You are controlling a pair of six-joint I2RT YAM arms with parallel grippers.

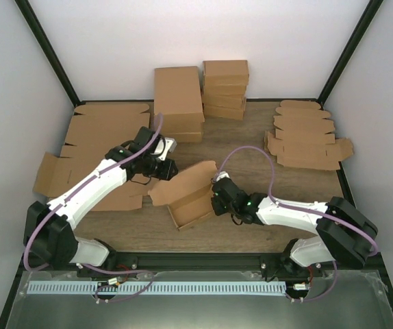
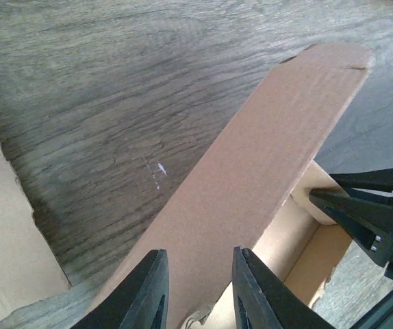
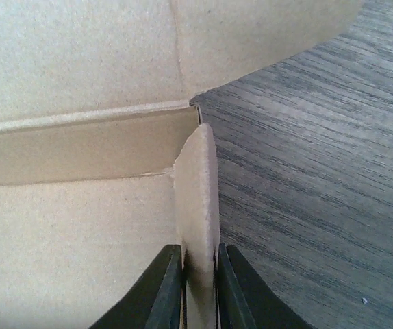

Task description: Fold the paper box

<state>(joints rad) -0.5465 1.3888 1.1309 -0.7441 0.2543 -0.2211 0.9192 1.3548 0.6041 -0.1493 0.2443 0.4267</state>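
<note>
The paper box (image 1: pixel 191 199) lies between 2 arms: right gripper (image 3: pixel 198 255) clamps its end wall (image 3: pixel 196 185); left gripper (image 2: pixel 198 253), jaws parted, tops the raised lid (image 2: pixel 265 157).

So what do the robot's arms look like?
The left arm and right arm are white tubes with chunky black joints. A thin lilac cable loops along each one. The left tool and right tool each have two black fingers that taper to narrow tips.
</note>
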